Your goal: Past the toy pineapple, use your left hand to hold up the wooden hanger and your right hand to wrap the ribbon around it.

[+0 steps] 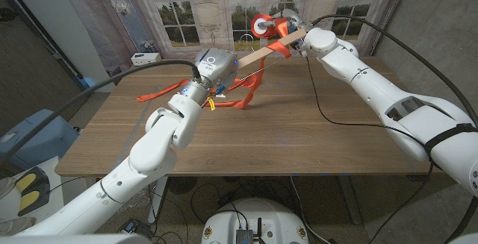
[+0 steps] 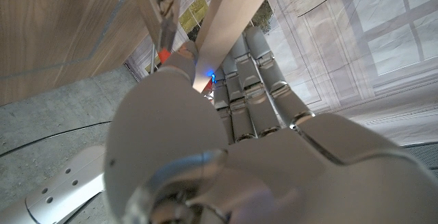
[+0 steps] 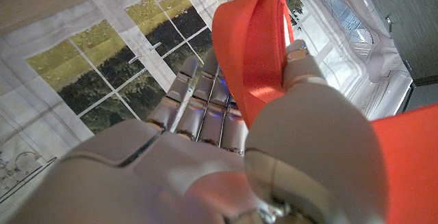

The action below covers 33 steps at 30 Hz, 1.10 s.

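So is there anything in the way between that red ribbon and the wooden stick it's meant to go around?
Nothing visible. The left hand holds the wooden hanger up off the table, and the ribbon, gripped by the right hand, already drapes over it near its raised end.

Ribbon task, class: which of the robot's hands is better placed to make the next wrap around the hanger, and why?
The right hand. It already grips the ribbon at the raised far end of the wooden hanger, where the ribbon crosses it. The left hand is occupied gripping the hanger's lower end.
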{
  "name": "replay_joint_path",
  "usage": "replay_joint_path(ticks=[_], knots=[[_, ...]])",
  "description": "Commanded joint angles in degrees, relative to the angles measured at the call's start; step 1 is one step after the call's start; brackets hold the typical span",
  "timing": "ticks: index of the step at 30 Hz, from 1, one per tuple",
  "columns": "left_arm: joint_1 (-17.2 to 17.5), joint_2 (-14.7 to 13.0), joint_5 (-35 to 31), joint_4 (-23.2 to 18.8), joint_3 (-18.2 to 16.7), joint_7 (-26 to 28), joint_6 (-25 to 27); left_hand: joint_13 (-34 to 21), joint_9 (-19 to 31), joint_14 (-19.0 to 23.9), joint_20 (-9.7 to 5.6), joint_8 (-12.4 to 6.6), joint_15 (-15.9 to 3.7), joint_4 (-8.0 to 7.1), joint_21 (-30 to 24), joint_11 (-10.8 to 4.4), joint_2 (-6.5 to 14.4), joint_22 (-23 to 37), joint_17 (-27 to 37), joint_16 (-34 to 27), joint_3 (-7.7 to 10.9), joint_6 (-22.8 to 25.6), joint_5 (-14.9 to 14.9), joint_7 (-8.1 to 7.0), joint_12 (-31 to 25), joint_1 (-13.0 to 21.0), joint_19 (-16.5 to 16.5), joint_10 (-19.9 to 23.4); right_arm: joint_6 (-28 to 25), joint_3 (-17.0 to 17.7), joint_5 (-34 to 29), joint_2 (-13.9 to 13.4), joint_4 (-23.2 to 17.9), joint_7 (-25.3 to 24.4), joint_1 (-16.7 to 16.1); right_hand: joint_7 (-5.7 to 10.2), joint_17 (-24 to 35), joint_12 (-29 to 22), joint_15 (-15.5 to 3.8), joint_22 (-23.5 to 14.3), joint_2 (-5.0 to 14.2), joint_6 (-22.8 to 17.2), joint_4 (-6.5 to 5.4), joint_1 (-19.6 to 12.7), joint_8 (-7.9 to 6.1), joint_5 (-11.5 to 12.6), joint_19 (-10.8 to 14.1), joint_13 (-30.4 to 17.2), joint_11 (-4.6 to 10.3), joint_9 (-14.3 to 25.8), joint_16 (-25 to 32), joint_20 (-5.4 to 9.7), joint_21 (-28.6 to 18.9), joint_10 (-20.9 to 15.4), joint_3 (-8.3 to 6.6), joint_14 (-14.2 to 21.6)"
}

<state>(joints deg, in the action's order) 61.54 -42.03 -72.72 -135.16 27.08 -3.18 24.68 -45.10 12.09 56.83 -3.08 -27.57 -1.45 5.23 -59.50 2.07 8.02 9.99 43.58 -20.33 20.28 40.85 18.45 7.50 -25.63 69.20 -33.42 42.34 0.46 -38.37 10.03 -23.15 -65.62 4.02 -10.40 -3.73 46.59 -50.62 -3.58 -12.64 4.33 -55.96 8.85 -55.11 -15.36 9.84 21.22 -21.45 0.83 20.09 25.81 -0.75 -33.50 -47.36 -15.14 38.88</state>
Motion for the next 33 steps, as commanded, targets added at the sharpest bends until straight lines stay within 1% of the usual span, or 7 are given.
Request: replay_joint_path(ticks=[1, 8, 12, 15, 21, 25, 33], knots=[[2.2, 1.6, -6.6, 1.4, 1.1, 5.5, 2.4, -0.3, 17.4, 7.3, -5.26, -0.39, -11.63, 0.69, -0.1, -9.87, 0.4, 0.2, 0.5, -0.1, 2.78, 8.5, 0.5, -7.81, 0.0, 0.5, 0.1, 9.8, 0.4, 0.3, -1.7, 1.9, 3.5, -3.3, 2.9, 4.9, 0.1, -3.2, -8.4, -0.1, 5.33, -5.2, -2.93, -2.0, -0.36, 0.4, -0.1, -8.0, 1.55, 0.4, -0.2, 0.13, -0.3, -1.2, -4.1, 0.1], [5.1, 1.9, -8.2, 0.9, 0.1, 10.1, 3.8, -0.5, 17.5, 7.6, -5.35, -0.43, -11.67, 0.64, -0.2, -10.31, 0.4, 0.3, 0.7, -0.1, 2.75, 8.6, 0.5, -8.41, 0.0, 0.4, 0.1, 9.7, -0.6, 1.7, -1.6, 2.9, 6.6, -8.1, 3.4, 4.92, 0.2, -3.3, -8.51, 0.0, 5.33, -5.3, -2.86, -2.1, -0.33, 0.5, -0.1, -7.8, 1.54, 0.4, -0.4, 0.08, -0.6, -1.4, -4.13, 0.2], [6.1, 1.5, -7.3, 0.0, -0.8, 9.4, 3.5, -0.5, 17.4, 7.6, -5.39, -0.41, -11.67, 0.62, -0.2, -10.23, 0.4, 0.3, 0.7, 0.0, 2.73, 8.7, 0.5, -8.27, 0.1, 0.3, 0.1, 9.8, -0.5, 2.6, -0.6, 3.4, 8.2, -9.8, 3.7, 4.96, 0.3, -3.4, -8.47, 0.0, 5.32, -5.2, -2.84, -2.1, -0.29, 0.5, -0.1, -7.9, 1.57, 0.4, -0.4, 0.16, -0.7, -1.3, -4.11, 0.2], [5.9, 0.9, -6.4, -0.6, -1.3, 7.5, 2.5, -0.4, 17.4, 7.7, -5.45, -0.41, -11.67, 0.61, -0.3, -10.1, 0.4, 0.3, 0.8, 0.0, 2.74, 8.9, 0.5, -8.1, 0.2, 0.3, 0.1, 9.8, -0.9, 2.5, -0.5, 3.0, 8.5, -9.1, 4.4, 5.09, 0.3, -3.3, -8.44, 0.0, 5.36, -5.1, -2.86, -2.0, -0.25, 0.5, -0.1, -7.7, 1.59, 0.4, -0.6, 0.3, -0.8, -1.3, -4.13, 0.2], [4.3, 0.4, -5.9, -0.7, -1.2, 3.0, 0.8, -0.4, 17.4, 7.7, -5.47, -0.34, -11.68, 0.68, -0.3, -9.99, 0.4, 0.3, 0.9, 0.1, 2.77, 8.8, 0.5, -7.99, 0.3, 0.3, 0.2, 10.0, -3.8, 1.3, -2.0, 0.6, 4.6, -7.6, 5.2, 5.17, 0.4, -3.5, -8.52, 0.0, 5.34, -5.1, -2.79, -2.1, -0.17, 0.6, -0.1, -7.9, 1.8, 0.4, -0.7, 0.28, -0.9, -1.1, -4.12, 0.2], [2.6, 0.6, -4.6, 0.0, -0.9, -0.7, -0.3, -0.5, 17.4, 7.7, -5.46, -0.29, -11.67, 0.7, -0.3, -9.86, 0.3, 0.3, 1.0, 0.1, 2.79, 8.8, 0.5, -7.94, 0.3, 0.3, 0.2, 9.9, -6.8, 1.1, -3.0, -1.5, -0.9, -6.4, 5.2, 5.1, 0.4, -3.4, -8.49, 0.1, 5.38, -5.0, -2.83, -2.1, -0.15, 0.6, -0.2, -7.8, 1.9, 0.5, -0.9, 0.38, -1.0, -0.9, -4.14, 0.1], [-1.4, 0.6, -1.1, 2.6, -0.2, -4.7, -2.5, -0.7, 17.4, 7.7, -5.4, -0.24, -11.66, 0.75, -0.4, -9.78, 0.3, 0.3, 1.1, 0.3, 2.84, 8.9, 0.6, -8.04, 0.4, 0.3, 0.2, 9.8, -7.2, 3.0, -0.1, -3.0, -5.8, -2.8, 4.6, 5.26, 0.6, -3.5, -8.6, 0.1, 5.39, -5.1, -2.78, -2.1, -0.09, 0.6, -0.2, -7.8, 2.04, 0.4, -1.1, 0.4, -1.3, -0.9, -4.15, 0.2]])
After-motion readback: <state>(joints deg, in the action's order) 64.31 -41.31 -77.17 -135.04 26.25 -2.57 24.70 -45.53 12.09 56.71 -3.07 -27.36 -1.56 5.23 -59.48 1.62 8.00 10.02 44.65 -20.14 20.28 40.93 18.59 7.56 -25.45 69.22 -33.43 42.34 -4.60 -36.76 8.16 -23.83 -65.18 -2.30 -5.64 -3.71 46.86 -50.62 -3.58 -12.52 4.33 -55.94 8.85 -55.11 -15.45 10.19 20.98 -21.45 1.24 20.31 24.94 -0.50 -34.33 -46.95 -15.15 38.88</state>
